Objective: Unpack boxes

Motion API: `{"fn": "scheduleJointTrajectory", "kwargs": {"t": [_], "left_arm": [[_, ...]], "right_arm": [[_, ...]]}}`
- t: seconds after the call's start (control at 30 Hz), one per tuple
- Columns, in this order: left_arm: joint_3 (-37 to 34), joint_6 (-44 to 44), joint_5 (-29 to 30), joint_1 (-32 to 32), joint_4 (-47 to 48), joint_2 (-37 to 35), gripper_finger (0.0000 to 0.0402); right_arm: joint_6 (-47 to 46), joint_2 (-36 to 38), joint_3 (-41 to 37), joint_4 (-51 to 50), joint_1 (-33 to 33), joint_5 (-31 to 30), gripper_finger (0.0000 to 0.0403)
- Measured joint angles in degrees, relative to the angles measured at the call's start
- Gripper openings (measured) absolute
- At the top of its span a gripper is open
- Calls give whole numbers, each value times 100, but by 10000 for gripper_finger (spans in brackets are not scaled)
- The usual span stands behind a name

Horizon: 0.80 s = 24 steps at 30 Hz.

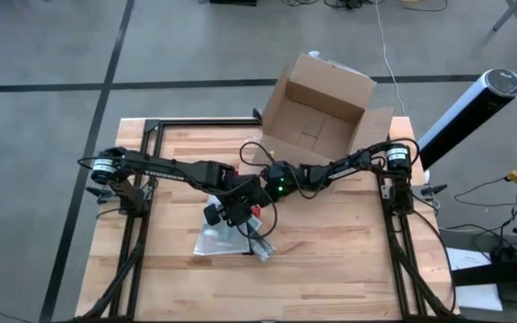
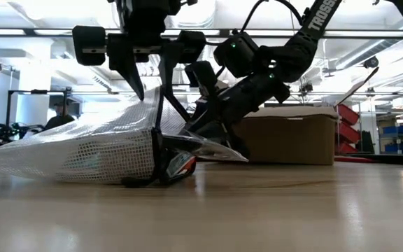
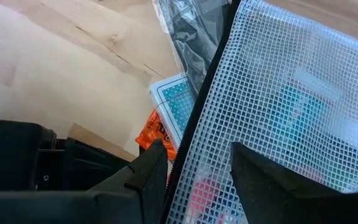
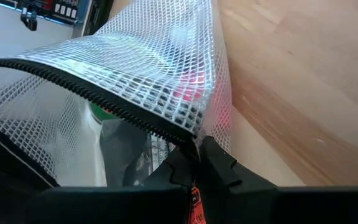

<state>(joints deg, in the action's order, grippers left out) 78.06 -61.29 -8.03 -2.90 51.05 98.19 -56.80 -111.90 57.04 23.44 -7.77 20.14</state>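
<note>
The brown cardboard box stands open at the table's far edge, also seen in the low view. A translucent mesh zip pouch lies on the table's middle, its mouth raised. My left gripper points down at that mouth and is open. One finger stands on the mouth side of the black zip edge. The other stands over the mesh. My right gripper reaches in from the far right and is shut on the pouch. My left gripper straddles the pouch's upper zip edge from above; I cannot tell whether either finger touches it. My right gripper pinches the zip edge at one end of the mouth between its two fingers, slanting down from the table's far right. The edge is held up, arching the mouth open; the pouch's body rests on the table.
Inside the mouth show a teal card pack, an orange packet and crumpled grey plastic. Black frame rails run along the table's left and right sides. A white and black cylinder stands off the table's right.
</note>
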Motion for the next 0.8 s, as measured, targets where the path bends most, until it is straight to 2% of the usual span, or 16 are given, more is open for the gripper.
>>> {"fn": "scheduleJointTrajectory", "kwargs": {"t": [0.8], "left_arm": [[0, 93, -48, 0, 51, 0, 155]], "right_arm": [[-39, 4, -2, 125, 2, 342, 0]]}}
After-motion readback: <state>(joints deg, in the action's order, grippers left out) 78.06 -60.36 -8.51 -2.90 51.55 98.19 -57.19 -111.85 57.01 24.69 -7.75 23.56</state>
